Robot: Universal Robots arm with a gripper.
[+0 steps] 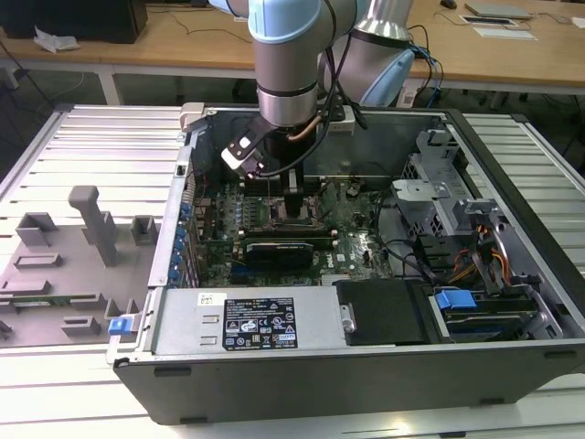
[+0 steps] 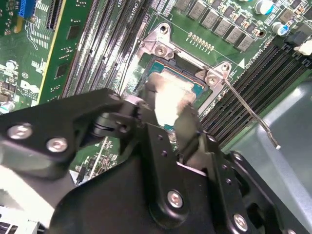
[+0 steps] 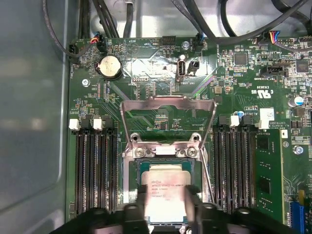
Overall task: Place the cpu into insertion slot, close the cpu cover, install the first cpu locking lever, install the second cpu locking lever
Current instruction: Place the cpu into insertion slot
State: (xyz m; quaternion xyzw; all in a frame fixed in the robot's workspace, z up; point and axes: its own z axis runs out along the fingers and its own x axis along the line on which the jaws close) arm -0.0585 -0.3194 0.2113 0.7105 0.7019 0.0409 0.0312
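In both wrist views the cpu [image 3: 168, 187], a flat silver-grey square, lies in the insertion slot [image 3: 138, 168] on the green board. My gripper [image 3: 168, 197] reaches down over it, with one finger [image 3: 143, 204] against each of two opposite sides of the chip. In the second wrist view the gripper [image 2: 168, 105] hides most of the chip. The cpu cover [image 3: 168, 100], a thin silver frame, stands flipped open beside the socket. A thin wire lever [image 2: 248, 112] sticks out free beside the socket. In the exterior view the gripper [image 1: 294, 206] hangs inside the open computer case.
Long black memory slots [image 3: 95, 170] run on both sides of the socket. A black card [image 1: 279, 249] lies just in front of the socket. The power supply [image 1: 247, 320] and drive cage [image 1: 457, 219] crowd the case. A grey fixture [image 1: 87, 229] stands on the exterior view's left.
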